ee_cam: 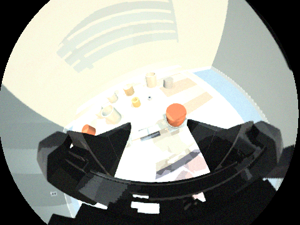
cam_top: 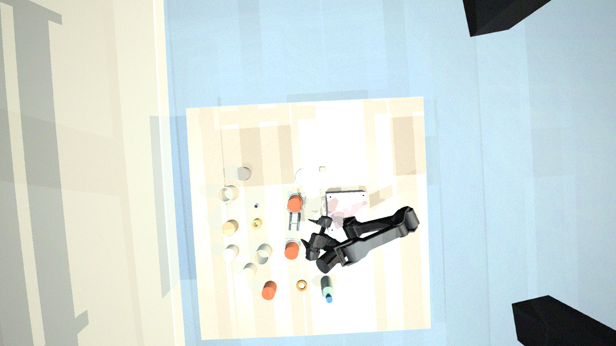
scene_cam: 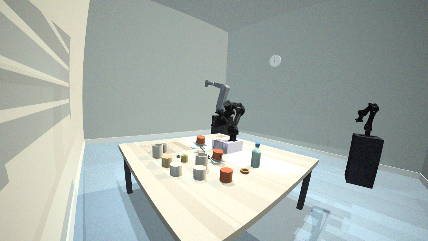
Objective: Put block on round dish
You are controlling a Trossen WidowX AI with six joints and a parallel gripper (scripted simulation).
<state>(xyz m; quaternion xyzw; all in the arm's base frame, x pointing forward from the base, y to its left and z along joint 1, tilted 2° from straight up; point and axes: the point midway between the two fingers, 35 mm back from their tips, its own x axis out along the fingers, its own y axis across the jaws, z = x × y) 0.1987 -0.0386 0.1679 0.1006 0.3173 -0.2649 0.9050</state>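
Pale wood table [cam_top: 364, 298] [scene_cam: 209, 191], gray-walled rm: your black arm [cam_top: 382, 237] [scene_cam: 239, 116] is bent above its white base, claw [cam_top: 305, 231] [scene_cam: 217, 123] [ee_cam: 159, 124] apart w/ nothing in it, two of the three orange cups on the balance [cam_top: 294, 221] [scene_cam: 205, 149] [ee_cam: 150, 136]; no readable labels.

A pale table [cam_top: 365, 293] [scene_cam: 209, 209] with dark legs stands on a shiny blue floor [cam_top: 284, 38] [scene_cam: 101, 209], and stripes of light and shade fall on the cream wall [cam_top: 131, 68] [scene_cam: 76, 89] [ee_cam: 119, 59], while a round clock [scene_cam: 275, 60] hangs on a gray wall [scene_cam: 329, 60].

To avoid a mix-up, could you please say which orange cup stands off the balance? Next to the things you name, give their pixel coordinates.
The orange cup [cam_top: 269, 290] [scene_cam: 226, 175] [ee_cam: 89, 130] directly on the table [cam_top: 245, 327] [scene_cam: 209, 206] [ee_cam: 147, 115]; the other two stand on the balance [cam_top: 290, 221] [scene_cam: 204, 149] [ee_cam: 150, 136].
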